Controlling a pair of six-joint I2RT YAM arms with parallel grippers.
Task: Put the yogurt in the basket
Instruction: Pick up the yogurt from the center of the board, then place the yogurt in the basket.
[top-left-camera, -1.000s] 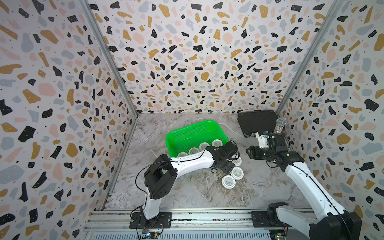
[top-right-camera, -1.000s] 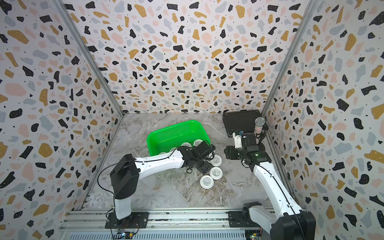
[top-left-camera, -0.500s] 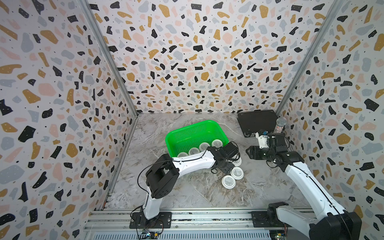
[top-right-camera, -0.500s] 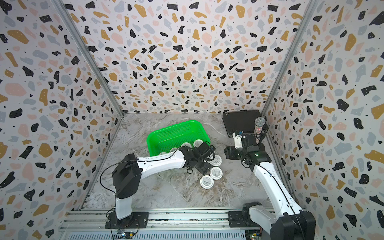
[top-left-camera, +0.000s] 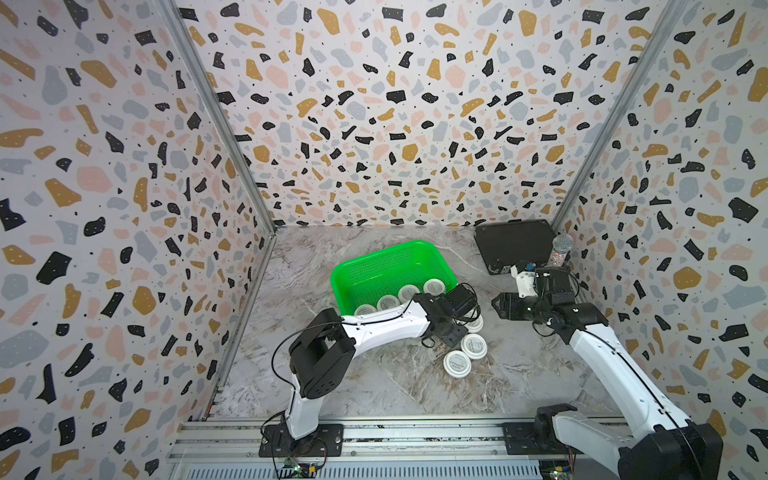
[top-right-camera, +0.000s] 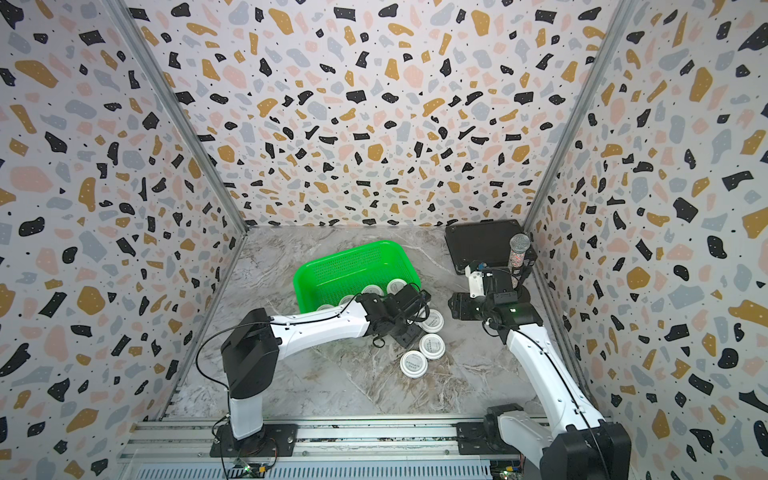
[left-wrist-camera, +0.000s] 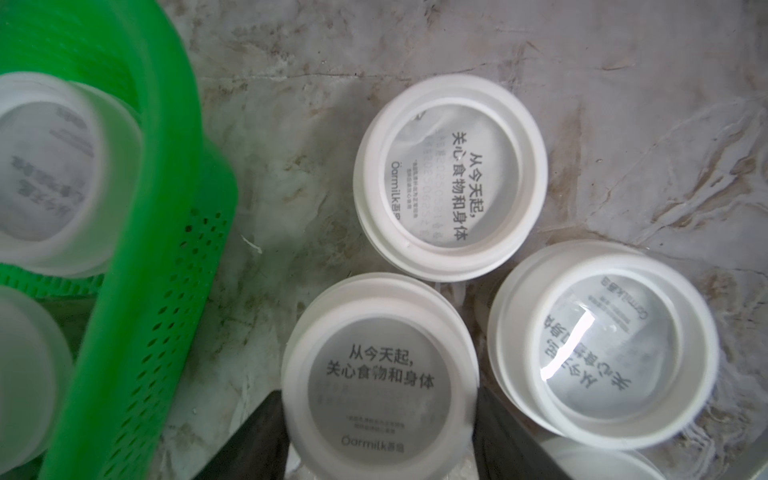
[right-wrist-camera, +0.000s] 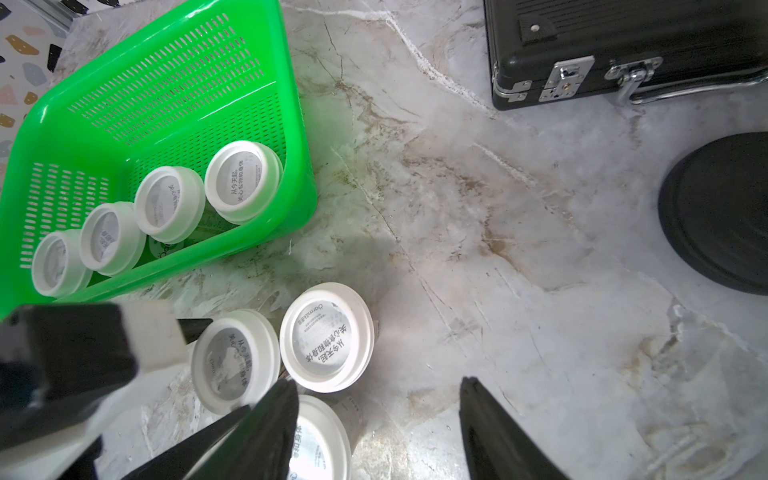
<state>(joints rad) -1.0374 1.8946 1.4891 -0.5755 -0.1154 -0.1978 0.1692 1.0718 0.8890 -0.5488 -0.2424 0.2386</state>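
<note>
Marble tabletop (left-wrist-camera: 623, 104), one yogurt cup (left-wrist-camera: 379, 374) inside left claw (left-wrist-camera: 378, 415) (contact unclear).

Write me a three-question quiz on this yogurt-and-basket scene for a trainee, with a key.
1. How many yogurt cups stand inside the green basket?
2. True or false: the right gripper is holding something.
3. The cup between the fingers of the left gripper is: A) inside the basket; B) outside the basket, near other cups; C) on the black case.

Key: 1. four; 2. false, nothing sits between its open fingers; 3. B.
</note>
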